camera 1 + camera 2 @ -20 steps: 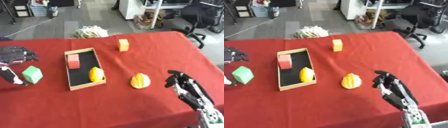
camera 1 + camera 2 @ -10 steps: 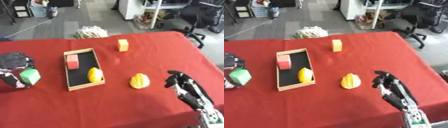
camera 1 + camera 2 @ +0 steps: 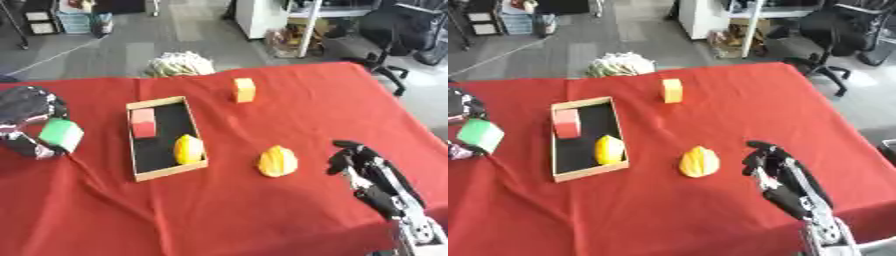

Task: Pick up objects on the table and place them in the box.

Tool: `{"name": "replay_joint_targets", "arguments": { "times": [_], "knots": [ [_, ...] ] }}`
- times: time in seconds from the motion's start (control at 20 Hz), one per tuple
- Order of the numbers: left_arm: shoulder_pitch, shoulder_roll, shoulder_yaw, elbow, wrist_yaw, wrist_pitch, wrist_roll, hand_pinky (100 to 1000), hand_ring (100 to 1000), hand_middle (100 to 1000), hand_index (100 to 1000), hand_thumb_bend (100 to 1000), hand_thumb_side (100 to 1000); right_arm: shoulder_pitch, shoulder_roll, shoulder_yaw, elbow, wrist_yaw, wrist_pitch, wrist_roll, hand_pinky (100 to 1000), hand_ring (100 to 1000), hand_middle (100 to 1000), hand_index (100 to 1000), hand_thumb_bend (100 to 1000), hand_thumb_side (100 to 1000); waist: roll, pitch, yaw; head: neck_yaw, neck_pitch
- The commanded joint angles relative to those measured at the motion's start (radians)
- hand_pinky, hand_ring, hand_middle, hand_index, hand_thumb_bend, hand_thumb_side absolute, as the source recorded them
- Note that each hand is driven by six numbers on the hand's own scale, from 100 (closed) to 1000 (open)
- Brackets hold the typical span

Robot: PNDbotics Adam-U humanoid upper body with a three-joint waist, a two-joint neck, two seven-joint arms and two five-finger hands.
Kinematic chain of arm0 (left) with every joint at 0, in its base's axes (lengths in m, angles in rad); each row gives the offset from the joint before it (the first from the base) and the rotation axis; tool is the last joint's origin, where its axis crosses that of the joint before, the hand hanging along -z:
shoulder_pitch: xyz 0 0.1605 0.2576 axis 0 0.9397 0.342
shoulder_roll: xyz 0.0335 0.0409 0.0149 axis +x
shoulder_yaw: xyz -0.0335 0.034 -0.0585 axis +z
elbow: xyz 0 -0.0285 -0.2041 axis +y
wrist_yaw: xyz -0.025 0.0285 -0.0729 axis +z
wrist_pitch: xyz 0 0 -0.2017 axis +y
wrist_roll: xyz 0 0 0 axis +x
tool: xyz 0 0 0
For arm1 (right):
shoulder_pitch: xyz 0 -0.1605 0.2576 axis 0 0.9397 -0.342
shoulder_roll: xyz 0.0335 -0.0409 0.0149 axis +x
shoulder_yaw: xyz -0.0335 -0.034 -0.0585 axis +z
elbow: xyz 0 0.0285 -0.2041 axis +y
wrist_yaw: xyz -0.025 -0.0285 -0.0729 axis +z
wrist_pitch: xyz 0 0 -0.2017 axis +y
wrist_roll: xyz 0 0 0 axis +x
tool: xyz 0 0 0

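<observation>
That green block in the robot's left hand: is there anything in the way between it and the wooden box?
Nothing visible. The green block is held in the left hand just left of the box, with only bare red tablecloth between them. The red block and a yellow piece already lie inside.

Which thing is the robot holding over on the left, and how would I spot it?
Start at the red table and find the shallow wooden box left of centre. Further left, near the table's edge, the left robot hand is curled round a green block. It is the only green thing; the other loose pieces are yellow or orange, and the box holds a red one.
</observation>
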Motion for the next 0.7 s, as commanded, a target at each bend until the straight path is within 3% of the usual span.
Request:
{"name": "replay_joint_targets", "arguments": {
  "times": [0.05, 0.35, 0.7],
  "knots": [
    [-0.048, -0.012, -0.031, -0.082, 0.148, -0.008, -0.077, 688, 512, 433, 590, 122, 227, -0.007, -0.020, -0.003, -0.011, 0.000, 0.001, 0.000, 591, 546, 557, 823, 100, 392, 0.013, -0.011, -0.005, -0.003, -0.004],
    [-0.059, -0.116, -0.107, -0.115, 0.241, -0.027, -0.239, 689, 523, 446, 603, 122, 248, -0.007, -0.017, 0.002, -0.010, -0.003, 0.002, 0.005, 591, 545, 557, 823, 100, 396, 0.010, -0.011, -0.025, 0.004, -0.004],
    [-0.048, -0.207, -0.143, -0.102, 0.234, -0.030, -0.280, 706, 566, 515, 682, 112, 263, -0.011, -0.012, 0.008, -0.010, -0.008, 0.005, 0.013, 591, 545, 557, 823, 100, 398, 0.007, -0.008, -0.041, 0.009, -0.004]
  ]
}}
